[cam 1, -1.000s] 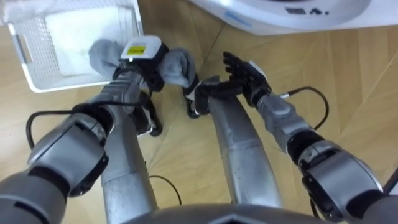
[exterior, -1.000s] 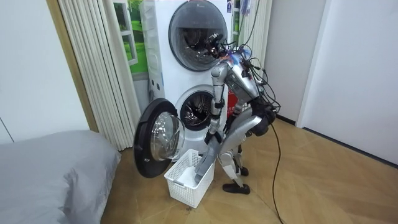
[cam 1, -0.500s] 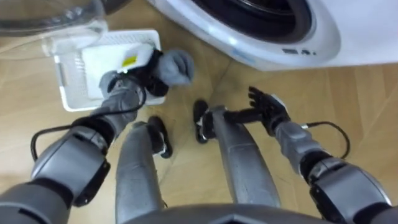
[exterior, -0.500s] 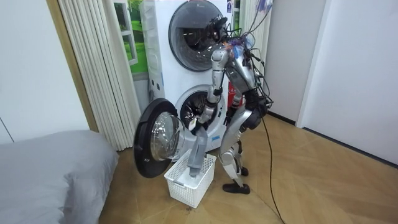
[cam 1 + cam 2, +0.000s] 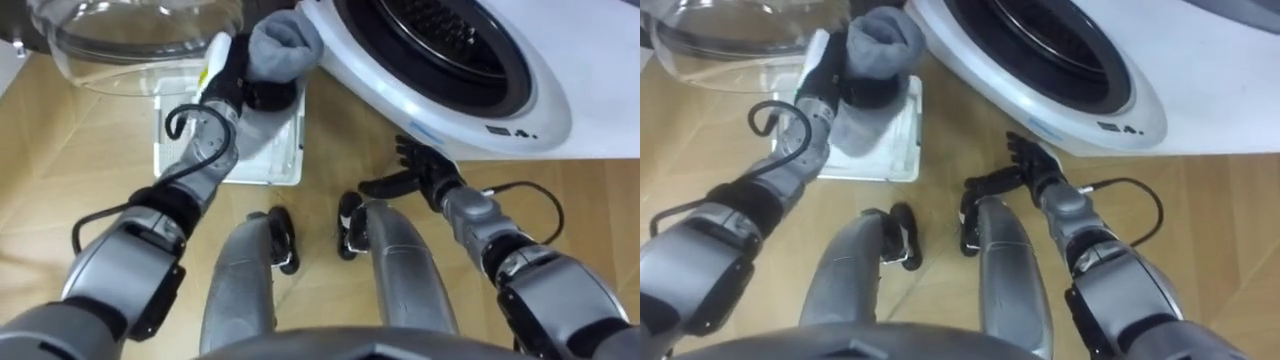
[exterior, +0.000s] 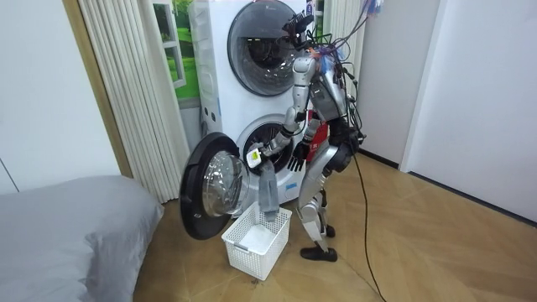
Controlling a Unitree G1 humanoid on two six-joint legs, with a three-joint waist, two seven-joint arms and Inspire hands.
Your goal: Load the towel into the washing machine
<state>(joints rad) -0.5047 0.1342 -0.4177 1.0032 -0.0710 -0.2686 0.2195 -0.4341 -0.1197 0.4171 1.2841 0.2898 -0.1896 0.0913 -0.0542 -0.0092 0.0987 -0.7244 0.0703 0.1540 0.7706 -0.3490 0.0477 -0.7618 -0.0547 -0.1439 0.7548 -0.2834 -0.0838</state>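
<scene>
Now, at roughly the midpoint of the transfer, you are holding the grey towel (image 5: pixel 283 42) bunched in the robot's left hand (image 5: pixel 240 82), whose fingers are curling round the cloth. The towel is hanging in the air over the white basket (image 5: pixel 230 178), and its upper wad is sitting just beside the left rim of the washing machine (image 5: pixel 520 90), outside the drum opening (image 5: pixel 440 25). In the room view the towel's tail (image 6: pixel 267 193) is dangling toward the basket (image 6: pixel 256 243); you cannot tell there whether its tip is clear of the basket's rim.

The right hand (image 5: pixel 420 172) is hovering low in front of the machine, over the wooden floor (image 5: pixel 60 160), with its fingers spread and nothing in them. The glass door (image 5: pixel 130 35) is standing wide open to the robot's left, so access to the drum is looking unobstructed. The robot is standing before the lower machine with the basket at its feet.

Judging from this, the pick-up is looking complete and the loading is not yet done. What is remaining for you, most likely, is carrying the wad to the robot's right across the rim, getting the trailing tail into the drum as well, and then opening the left hand to let go.
</scene>
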